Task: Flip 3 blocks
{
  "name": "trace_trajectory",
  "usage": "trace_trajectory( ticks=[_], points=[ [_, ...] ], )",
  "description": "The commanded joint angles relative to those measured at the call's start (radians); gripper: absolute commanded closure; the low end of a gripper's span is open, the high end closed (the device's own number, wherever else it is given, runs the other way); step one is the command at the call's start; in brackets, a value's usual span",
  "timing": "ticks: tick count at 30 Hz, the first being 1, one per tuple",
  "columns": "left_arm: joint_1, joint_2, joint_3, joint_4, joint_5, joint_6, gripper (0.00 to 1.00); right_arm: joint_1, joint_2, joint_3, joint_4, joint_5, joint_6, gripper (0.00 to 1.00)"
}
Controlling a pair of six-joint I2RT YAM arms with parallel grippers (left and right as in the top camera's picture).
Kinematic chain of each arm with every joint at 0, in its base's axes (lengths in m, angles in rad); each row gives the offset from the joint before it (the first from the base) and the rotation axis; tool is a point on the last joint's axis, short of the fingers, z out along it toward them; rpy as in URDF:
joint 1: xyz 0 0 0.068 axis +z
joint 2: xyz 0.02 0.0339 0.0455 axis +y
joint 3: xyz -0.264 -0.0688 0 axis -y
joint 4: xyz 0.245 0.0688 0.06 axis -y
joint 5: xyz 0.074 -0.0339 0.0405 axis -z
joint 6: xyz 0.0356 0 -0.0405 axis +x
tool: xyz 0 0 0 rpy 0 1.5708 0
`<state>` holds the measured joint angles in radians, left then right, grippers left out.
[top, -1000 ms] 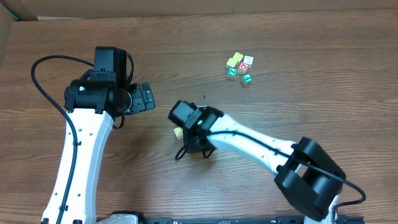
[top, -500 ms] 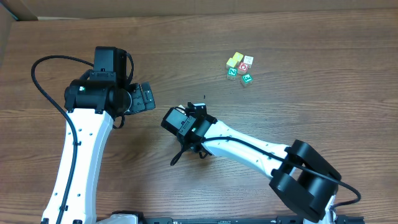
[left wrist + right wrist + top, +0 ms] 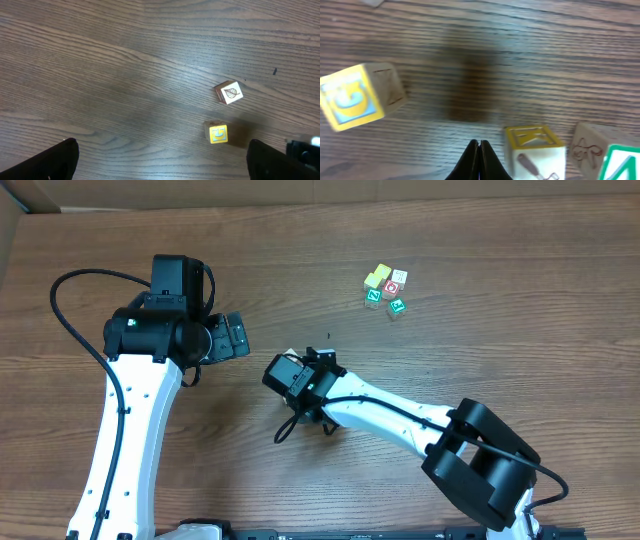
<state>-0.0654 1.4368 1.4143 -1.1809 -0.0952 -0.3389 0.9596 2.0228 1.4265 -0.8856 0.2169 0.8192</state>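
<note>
The right gripper (image 3: 478,150) is clenched, its two fingers pressed flat together low over the table (image 3: 560,60), with nothing between them. Just beside the tips, at 3 o'clock, sits the K block (image 3: 535,150). It has a cream-yellow top with a K and a hammer-like picture on the side facing the camera (whether it touches the fingers I cannot tell). Farther out at 3 o'clock is a green-and-white block (image 3: 587,145) with a faint line drawing on its bare-wood side, cut off by the frame edge. At 10 o'clock from the tips, apart from them, lies the blue-marked block (image 3: 355,97), tilted in the view, its yellow face bearing a blurred blue mark.

From the left wrist, the leaf block (image 3: 230,93), white-faced with a leaf outline, sits at 1 o'clock of the blue-marked block, near but not touching. The left gripper (image 3: 162,162) is released and empty, its fingers spread toward both lower corners.

In the overhead view, the right arm (image 3: 400,415) covers the table around its wrist. Well apart, at 1 o'clock, a tight group rings the red-faced cube (image 3: 391,287): yellow-topped block (image 3: 378,277), white-topped block (image 3: 400,276), left green block (image 3: 373,296), right green block (image 3: 397,306).
</note>
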Motion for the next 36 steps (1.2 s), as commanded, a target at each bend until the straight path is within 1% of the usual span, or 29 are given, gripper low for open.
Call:
trace_trajectory(
  ticks=[1,8,15,36],
  points=[
    [0.000,0.002,0.007,0.003,-0.012,-0.013,0.00,-0.018,0.002,-0.009,-0.008,0.014,0.020,0.96],
    [0.000,0.002,0.007,0.003,-0.012,-0.013,0.00,-0.023,0.002,-0.009,-0.031,-0.002,0.023,0.96],
    [0.000,0.002,0.007,0.003,-0.012,-0.013,0.00,-0.023,0.002,-0.009,-0.033,-0.114,0.019,0.96],
    [0.000,0.002,0.007,0.003,-0.012,-0.013,0.00,-0.024,0.002,-0.014,-0.068,-0.008,0.023,0.96]
  ],
)
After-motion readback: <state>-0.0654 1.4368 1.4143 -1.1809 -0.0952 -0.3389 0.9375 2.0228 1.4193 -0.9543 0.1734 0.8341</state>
